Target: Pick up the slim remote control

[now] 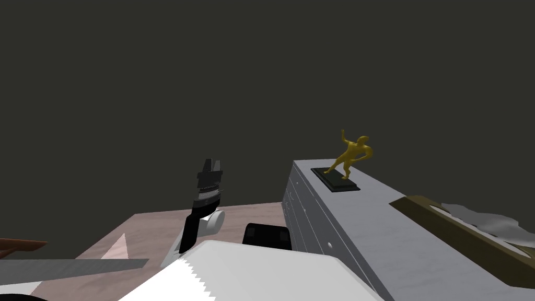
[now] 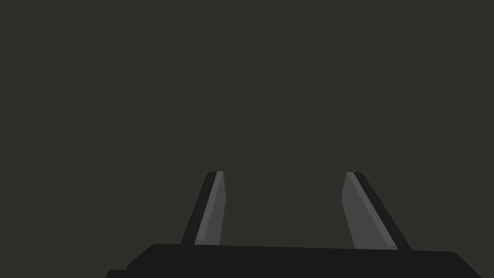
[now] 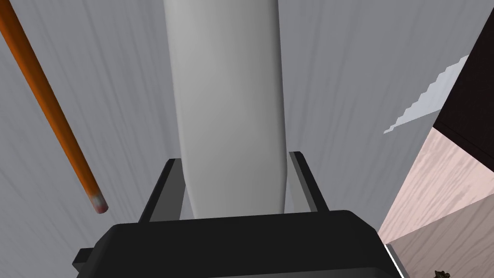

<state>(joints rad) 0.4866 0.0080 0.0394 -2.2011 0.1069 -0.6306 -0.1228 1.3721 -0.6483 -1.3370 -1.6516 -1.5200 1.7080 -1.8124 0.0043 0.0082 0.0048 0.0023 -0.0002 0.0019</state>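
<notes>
The slim remote control (image 3: 231, 111) is a long, plain light grey bar lying flat on a grey streaked tabletop (image 3: 347, 72). My right gripper (image 3: 232, 155) is over its near end and open. The fingers stand on either side of the remote, close to its edges, and a thin gap shows at one finger. My left gripper (image 1: 212, 164) is raised in front of a dark wall in the head view. It is open with nothing between its fingers (image 2: 214, 207).
An orange pencil (image 3: 53, 116) lies on the tabletop beside the remote. The table's edge drops to pale pink wood floor (image 3: 434, 183). To my right stands a grey dresser (image 1: 365, 230) with a gold figurine (image 1: 351, 155) on a dark base.
</notes>
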